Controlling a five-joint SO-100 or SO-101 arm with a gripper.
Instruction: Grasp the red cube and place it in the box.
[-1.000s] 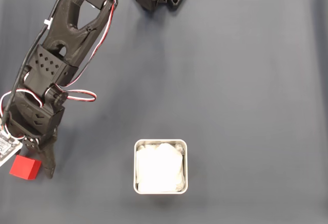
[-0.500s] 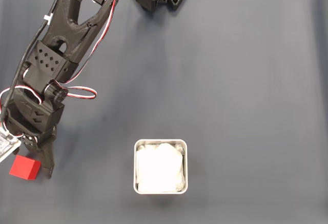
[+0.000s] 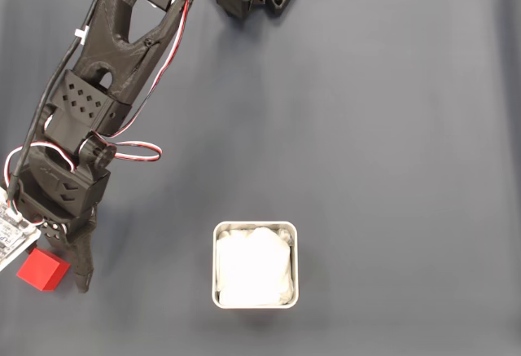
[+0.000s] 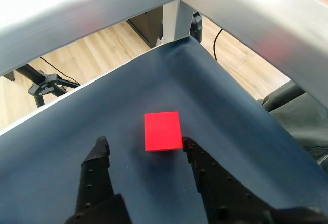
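The black two-finger gripper (image 4: 145, 143) is standing wide open and empty, approaching the small matte bright-red cube (image 4: 162, 130) just ahead between its fingertips. Next it likely needs advancing until the fingers straddle the cube, then closing.

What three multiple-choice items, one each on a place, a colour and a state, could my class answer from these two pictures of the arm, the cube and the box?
1. In the fixed view, where does the red cube lie?
A. inside the box
B. on the mat near the left edge, left of the box
C. at the top right corner

2. What colour is the lining of the box?
A. white
B. red
C. black

3. How does the gripper stand in the wrist view?
A. shut on the cube
B. shut on nothing
C. open, with the cube just ahead of its fingertips

Answers:
1 B: the cube sits on the dark mat by the left edge, apart from the box.
2 A: the box holds a white wrinkly lining and nothing else.
3 C: a wide gap separates the two fingers, and the cube lies by the right fingertip, not clamped.
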